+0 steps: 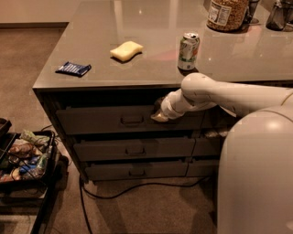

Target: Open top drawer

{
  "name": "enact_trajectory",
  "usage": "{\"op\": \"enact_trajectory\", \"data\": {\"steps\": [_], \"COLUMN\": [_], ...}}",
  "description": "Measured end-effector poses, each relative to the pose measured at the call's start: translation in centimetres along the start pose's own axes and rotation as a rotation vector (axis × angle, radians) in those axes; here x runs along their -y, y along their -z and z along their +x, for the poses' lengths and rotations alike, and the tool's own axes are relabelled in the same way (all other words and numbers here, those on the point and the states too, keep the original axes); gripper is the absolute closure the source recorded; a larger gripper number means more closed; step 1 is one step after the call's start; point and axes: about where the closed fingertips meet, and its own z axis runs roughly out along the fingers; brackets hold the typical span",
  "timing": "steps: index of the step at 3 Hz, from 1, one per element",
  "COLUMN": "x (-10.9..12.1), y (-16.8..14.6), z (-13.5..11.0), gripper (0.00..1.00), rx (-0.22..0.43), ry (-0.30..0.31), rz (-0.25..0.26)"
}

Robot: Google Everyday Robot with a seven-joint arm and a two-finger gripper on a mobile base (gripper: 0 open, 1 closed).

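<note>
The top drawer is the uppermost dark-grey front under the counter, with a rectangular loop handle at its centre. It looks closed or nearly so, with a dark gap above it. My gripper is at the end of the white arm. It sits against the drawer front just right of the handle, at the drawer's top edge. Two lower drawer fronts sit beneath.
On the counter stand a green soda can, a yellow sponge, a blue packet and a jar. A black bin of snacks is on the floor at left. A cable crosses the floor. My white body fills the right.
</note>
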Motion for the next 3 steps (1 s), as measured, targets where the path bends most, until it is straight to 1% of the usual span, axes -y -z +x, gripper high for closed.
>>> {"op": "enact_trajectory", "data": {"steps": [3], "x": [0.03], "y": [0.31], "z": [-0.31], "gripper": [0.65], "rx": [0.017], "ry": [-0.005], "rz": [-0.021]}}
